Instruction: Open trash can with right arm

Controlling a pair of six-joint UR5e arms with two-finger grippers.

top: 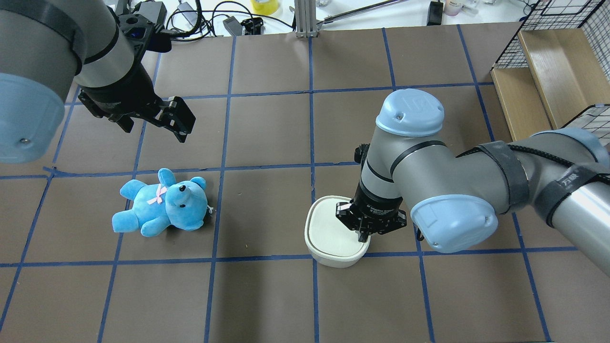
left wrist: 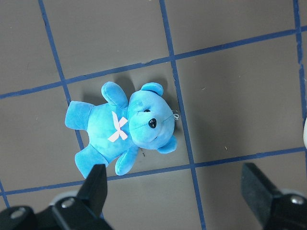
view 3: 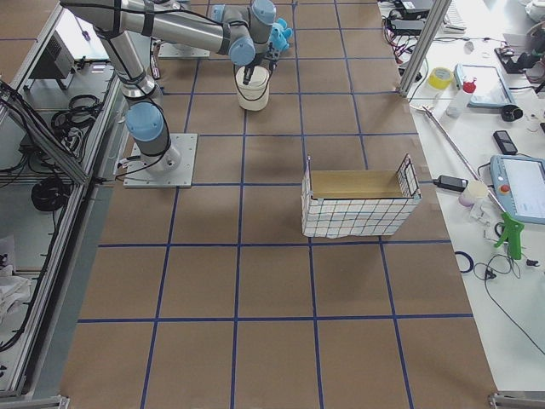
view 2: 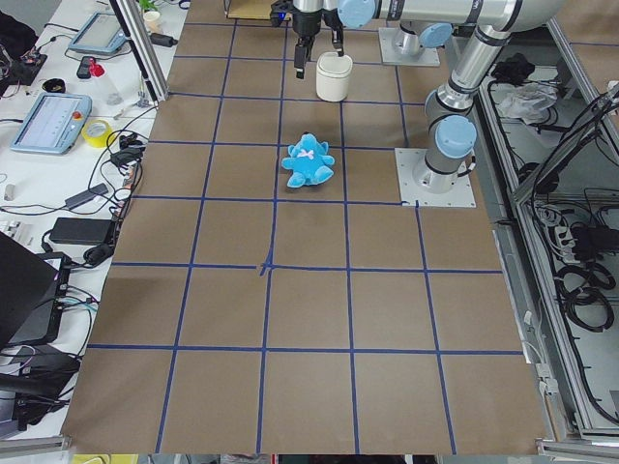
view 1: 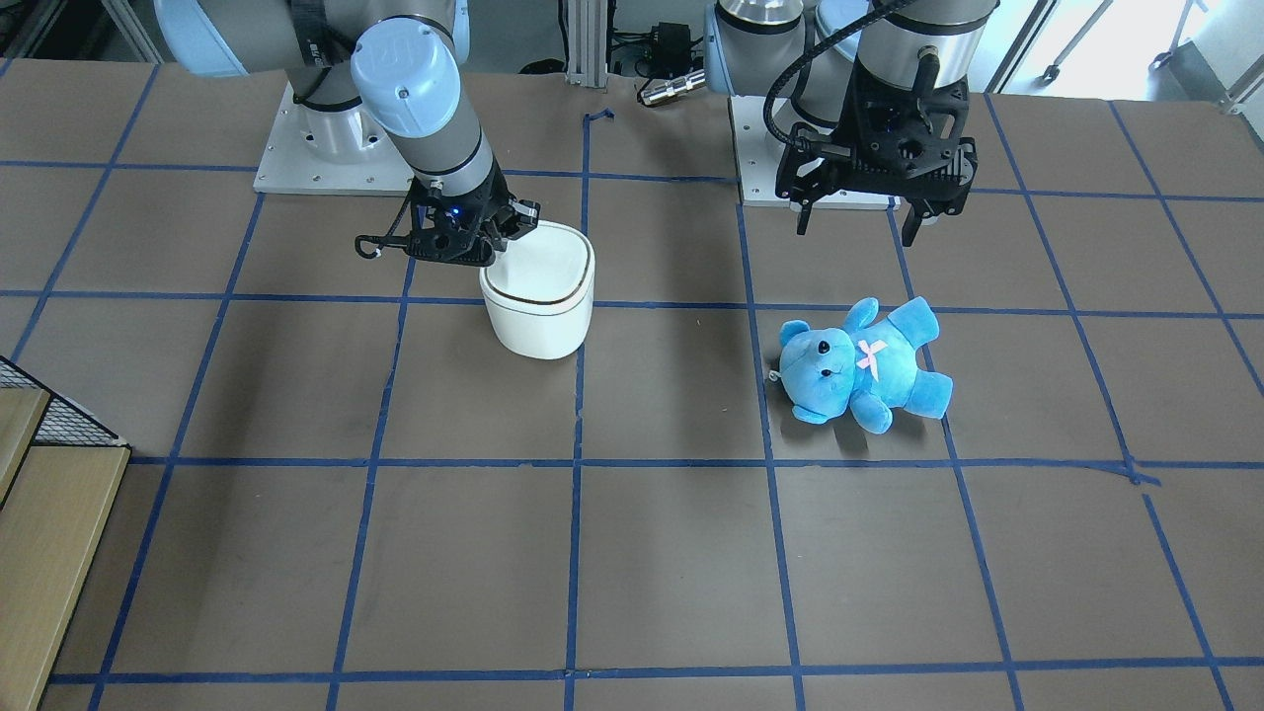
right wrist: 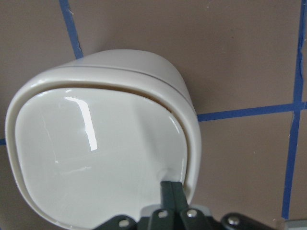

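nearest my wrist camera, the right gripper [right wrist: 171, 191], jaws pinched together, touches the lid [right wrist: 96, 158] by its lower right rim, so the trash can [top: 333, 259], low centre in the overhead frame, lies directly beneath it.

Brown blue-gridded table [view 1: 671, 553] with white trash can [view 1: 538, 316], blue teddy [view 1: 864, 363], wire-sided crate [view 3: 358, 217]

The teddy [top: 162, 209] lies well apart from the trash can [top: 329, 231], the wire basket [view 3: 358, 217] well apart opposite it.
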